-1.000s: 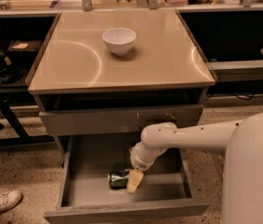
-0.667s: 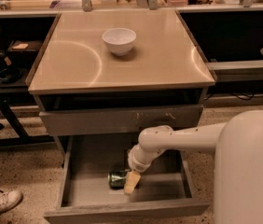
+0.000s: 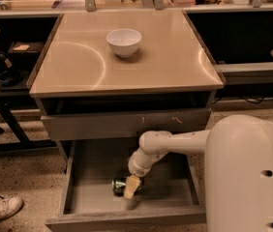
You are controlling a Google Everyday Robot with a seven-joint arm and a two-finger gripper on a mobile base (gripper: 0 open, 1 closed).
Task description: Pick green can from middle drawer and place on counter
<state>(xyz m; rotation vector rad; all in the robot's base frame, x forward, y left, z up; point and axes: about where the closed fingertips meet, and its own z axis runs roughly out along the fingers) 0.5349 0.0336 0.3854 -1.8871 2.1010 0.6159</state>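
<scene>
Green can point(image 3: 118, 183) in mid drawer point(image 3: 93, 198), partly hidden behind tool point(image 3: 129, 191).

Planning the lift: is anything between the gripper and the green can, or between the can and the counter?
Nothing visible lies between the gripper and the can in the open drawer. Going up, the scratched drawer front and counter edge stand above the drawer's back. A bowl sits on the counter.

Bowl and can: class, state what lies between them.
In the camera view: bare counter, then the scratched drawer front, then the arm; the tool sits at the can in the open drawer.
</scene>
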